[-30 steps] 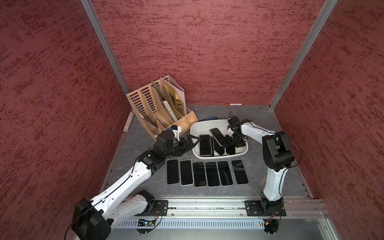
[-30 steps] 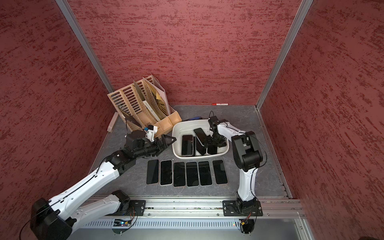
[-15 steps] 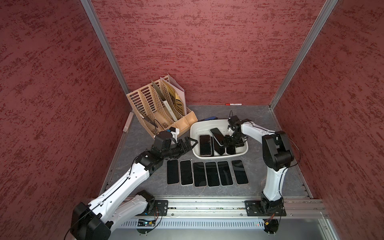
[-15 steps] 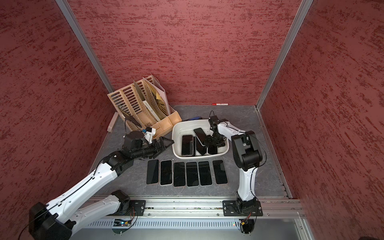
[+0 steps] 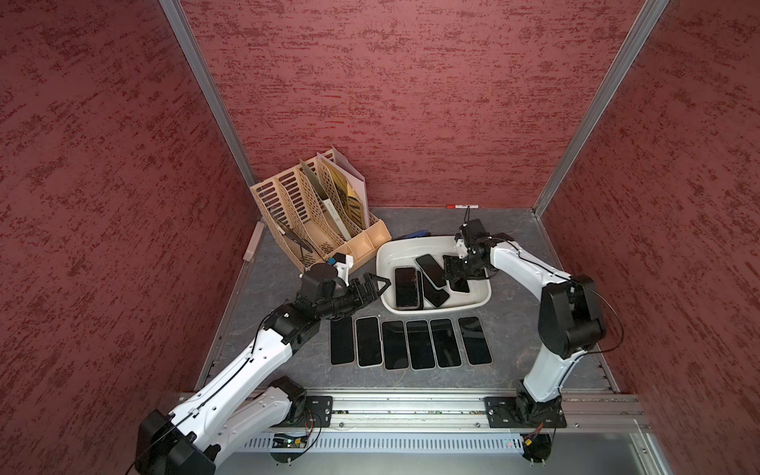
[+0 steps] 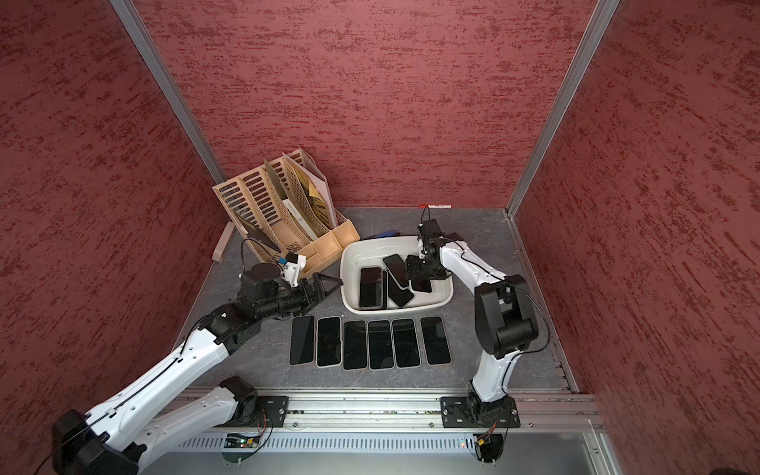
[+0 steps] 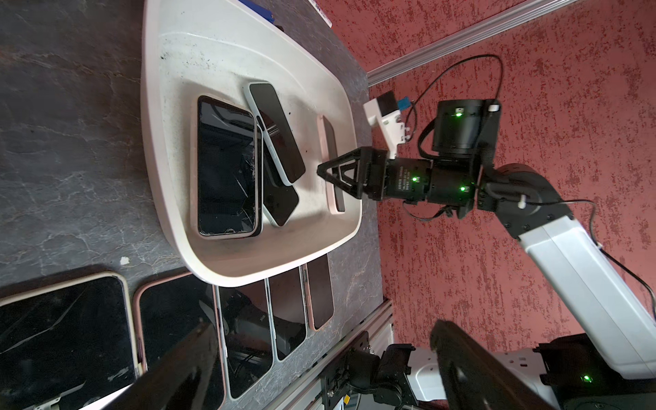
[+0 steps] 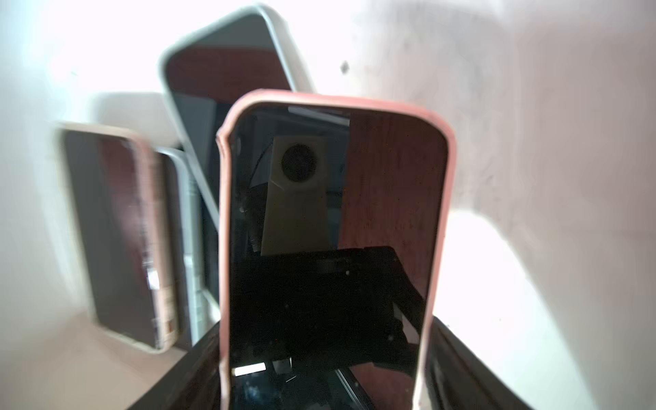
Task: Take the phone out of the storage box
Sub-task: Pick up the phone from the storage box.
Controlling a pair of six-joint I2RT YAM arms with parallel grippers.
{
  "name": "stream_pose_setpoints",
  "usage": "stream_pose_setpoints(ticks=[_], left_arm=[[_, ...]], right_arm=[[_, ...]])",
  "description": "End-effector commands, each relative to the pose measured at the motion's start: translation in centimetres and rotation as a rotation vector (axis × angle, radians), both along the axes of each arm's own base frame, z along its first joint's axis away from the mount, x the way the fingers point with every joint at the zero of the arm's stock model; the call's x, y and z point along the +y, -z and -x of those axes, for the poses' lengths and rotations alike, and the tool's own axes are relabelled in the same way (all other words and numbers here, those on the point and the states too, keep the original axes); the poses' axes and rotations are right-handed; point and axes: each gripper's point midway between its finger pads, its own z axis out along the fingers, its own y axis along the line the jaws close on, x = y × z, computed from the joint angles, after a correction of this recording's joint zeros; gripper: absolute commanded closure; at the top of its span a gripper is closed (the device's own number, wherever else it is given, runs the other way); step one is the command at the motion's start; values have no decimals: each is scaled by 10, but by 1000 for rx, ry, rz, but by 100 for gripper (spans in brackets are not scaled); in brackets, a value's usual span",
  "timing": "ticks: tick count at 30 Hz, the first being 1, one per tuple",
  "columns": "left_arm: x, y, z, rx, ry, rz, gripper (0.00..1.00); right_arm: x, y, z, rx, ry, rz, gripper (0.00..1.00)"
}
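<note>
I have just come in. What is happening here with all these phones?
The robot is emptying phones out of the box. Its right hand is inside the box, clamped on the sides of a pink phone that is not yet out. The left hand hovers open beside the box. Four other phones lie in the box, and a row of six phones lies before it.

Both top views stared down from up high, near side; both wrist cams sat way closer, sharing the storage box [image 7: 167,106].
</note>
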Motion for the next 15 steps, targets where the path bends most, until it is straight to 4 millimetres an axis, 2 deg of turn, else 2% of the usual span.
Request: stream_pose_setpoints(ticks=[1, 6, 9, 12, 15], left_arm=[[-5, -10, -5, -56, -1, 33, 0], [-18, -11, -9, -63, 19, 36, 0], [-26, -16, -14, -75, 32, 41, 0], [-32, -19, -17, -80, 46, 50, 0], [-39, -18, -16, -84, 69, 53, 0]], right_arm=[[14, -33, -10, -96, -19, -80, 34], [24, -40, -4, -93, -39, -115, 34], [28, -54, 1, -120, -41, -144, 34], [19, -70, 8, -154, -25, -116, 34], [-1, -79, 22, -166, -6, -35, 33]])
